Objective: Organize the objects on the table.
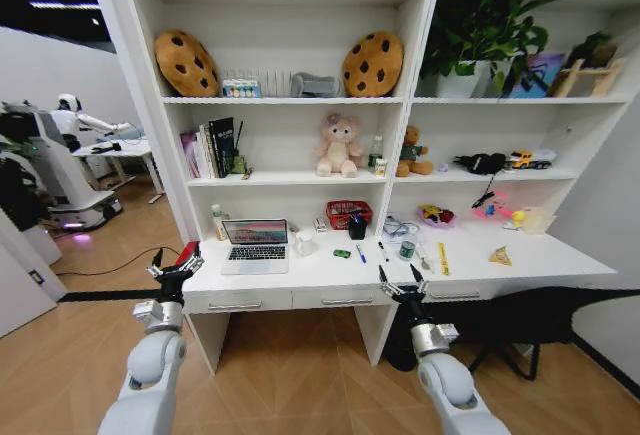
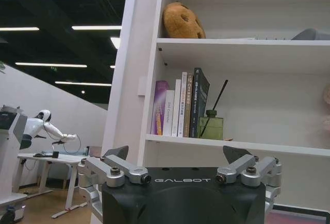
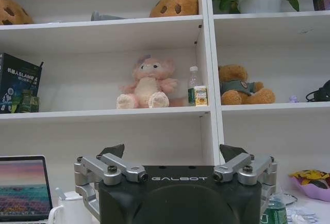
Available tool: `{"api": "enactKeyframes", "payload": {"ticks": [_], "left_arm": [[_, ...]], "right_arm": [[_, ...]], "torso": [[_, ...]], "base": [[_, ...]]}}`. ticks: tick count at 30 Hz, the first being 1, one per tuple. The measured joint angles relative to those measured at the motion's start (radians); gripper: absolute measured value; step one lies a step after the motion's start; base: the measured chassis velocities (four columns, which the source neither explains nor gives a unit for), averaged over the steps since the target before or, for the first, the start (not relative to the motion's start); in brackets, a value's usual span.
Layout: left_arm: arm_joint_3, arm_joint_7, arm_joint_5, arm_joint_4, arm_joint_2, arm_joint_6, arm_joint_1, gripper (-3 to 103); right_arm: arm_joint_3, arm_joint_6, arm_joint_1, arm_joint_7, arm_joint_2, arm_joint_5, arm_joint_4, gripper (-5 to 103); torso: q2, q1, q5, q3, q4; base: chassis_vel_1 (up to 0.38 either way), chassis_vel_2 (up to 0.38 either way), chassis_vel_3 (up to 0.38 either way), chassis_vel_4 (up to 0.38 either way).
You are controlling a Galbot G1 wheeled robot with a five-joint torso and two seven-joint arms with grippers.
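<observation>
End effectors open, facing laptop, shelves.

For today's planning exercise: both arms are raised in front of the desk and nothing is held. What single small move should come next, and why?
Probably reach the right gripper forward over the table toward the pen or the small green toy car. Both grippers are open and empty at the front edge, and these loose items lie nearest the right one. The left gripper waits beside the open laptop.
</observation>
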Motion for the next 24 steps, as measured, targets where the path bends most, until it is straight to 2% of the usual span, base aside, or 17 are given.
{"api": "enactKeyframes", "payload": {"ticks": [24], "left_arm": [[-0.001,0.014,-0.003,-0.015,0.006,0.002,0.017,100]], "right_arm": [[0.002,0.019,-0.015,-0.011,0.006,-0.003,-0.004,100]], "torso": [[0.000,0.000,0.0000,0.000,0.0000]], "base": [[0.000,0.000,0.000,0.000]]}}
